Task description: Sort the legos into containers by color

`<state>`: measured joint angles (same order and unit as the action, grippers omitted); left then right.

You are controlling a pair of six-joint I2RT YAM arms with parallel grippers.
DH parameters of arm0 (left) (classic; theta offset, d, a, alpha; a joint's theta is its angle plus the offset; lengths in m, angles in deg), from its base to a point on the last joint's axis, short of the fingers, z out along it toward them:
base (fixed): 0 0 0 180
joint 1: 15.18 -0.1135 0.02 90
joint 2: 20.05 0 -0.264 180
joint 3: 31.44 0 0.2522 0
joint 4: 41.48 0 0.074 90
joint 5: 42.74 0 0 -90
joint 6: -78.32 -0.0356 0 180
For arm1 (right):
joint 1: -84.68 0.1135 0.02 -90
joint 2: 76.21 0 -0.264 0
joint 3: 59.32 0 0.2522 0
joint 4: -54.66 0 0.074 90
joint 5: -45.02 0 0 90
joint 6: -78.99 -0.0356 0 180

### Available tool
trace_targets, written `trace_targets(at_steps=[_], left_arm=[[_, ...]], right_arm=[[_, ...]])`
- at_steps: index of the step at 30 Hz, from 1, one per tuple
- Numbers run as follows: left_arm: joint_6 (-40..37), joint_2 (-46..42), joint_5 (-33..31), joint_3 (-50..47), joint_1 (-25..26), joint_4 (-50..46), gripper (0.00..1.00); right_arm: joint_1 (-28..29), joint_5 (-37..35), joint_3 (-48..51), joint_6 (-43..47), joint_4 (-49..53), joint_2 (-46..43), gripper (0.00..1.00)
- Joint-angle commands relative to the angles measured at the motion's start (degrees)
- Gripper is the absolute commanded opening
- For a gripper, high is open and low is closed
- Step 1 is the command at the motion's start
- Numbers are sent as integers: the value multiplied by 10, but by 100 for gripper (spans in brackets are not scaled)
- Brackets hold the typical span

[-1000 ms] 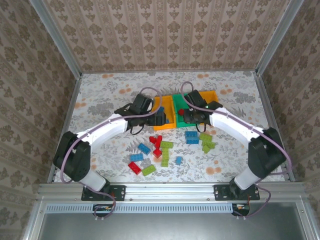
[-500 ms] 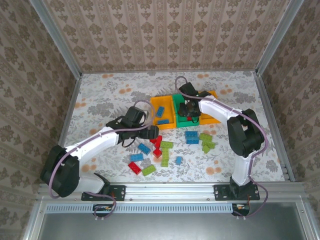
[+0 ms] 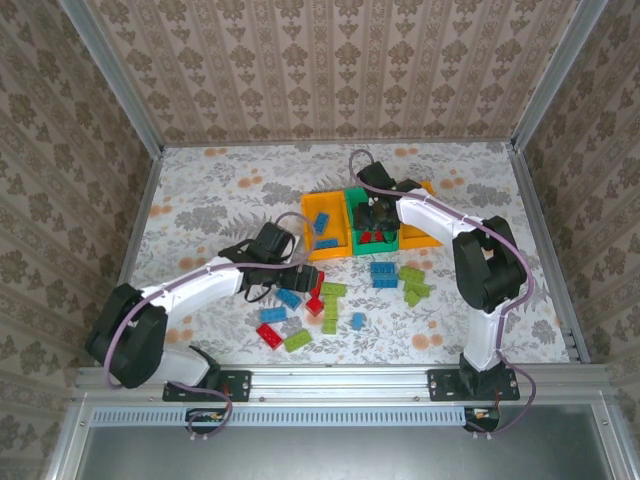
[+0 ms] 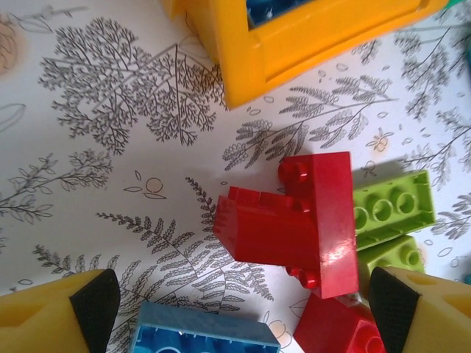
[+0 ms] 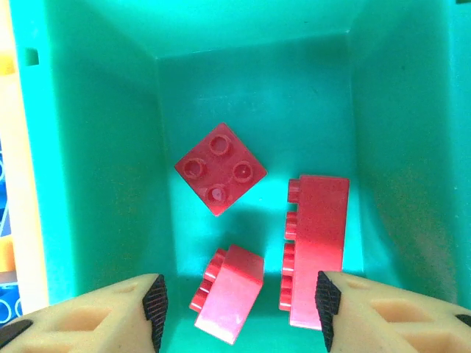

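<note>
My left gripper (image 4: 243,312) (image 3: 306,273) hangs open low over the loose pile. A clump of red legos (image 4: 294,220) lies between its fingers, with a blue brick (image 4: 199,334) near the left finger and light green bricks (image 4: 390,209) by the right one. My right gripper (image 5: 239,312) (image 3: 375,222) is open inside the green bin (image 5: 96,147) (image 3: 357,205), above three red bricks: a square one (image 5: 221,168), a small tilted one (image 5: 228,293) and a long one (image 5: 316,246). The left orange bin (image 3: 322,208) (image 4: 294,44) holds blue bricks.
The right orange bin (image 3: 418,237) stands past the green one. More loose legos lie near the front: blue (image 3: 383,273), light green (image 3: 412,278), red (image 3: 268,335). A metal rail (image 3: 340,378) borders the near edge, and patterned walls enclose the table.
My left gripper pulled back from the left orange bin down to the red legos in the pile. My right gripper carried a red brick over the green bin and opened, leaving it inside.
</note>
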<state>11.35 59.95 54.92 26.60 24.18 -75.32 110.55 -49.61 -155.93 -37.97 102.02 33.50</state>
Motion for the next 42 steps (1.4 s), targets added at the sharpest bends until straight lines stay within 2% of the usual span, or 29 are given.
trace_targets(at_steps=[1,24,36,42], left_arm=[[-21,22,17,9,3,7,90],[-30,92,18,44,2,18,68],[-33,92,17,46,2,22,42],[-21,86,11,47,2,16,35]], right_arm=[[-1,5,13,-1,11,-39,61],[-2,-3,66,-10,-1,-74,63],[-3,-6,68,-13,0,-91,63],[-4,-13,73,-10,6,-111,64]])
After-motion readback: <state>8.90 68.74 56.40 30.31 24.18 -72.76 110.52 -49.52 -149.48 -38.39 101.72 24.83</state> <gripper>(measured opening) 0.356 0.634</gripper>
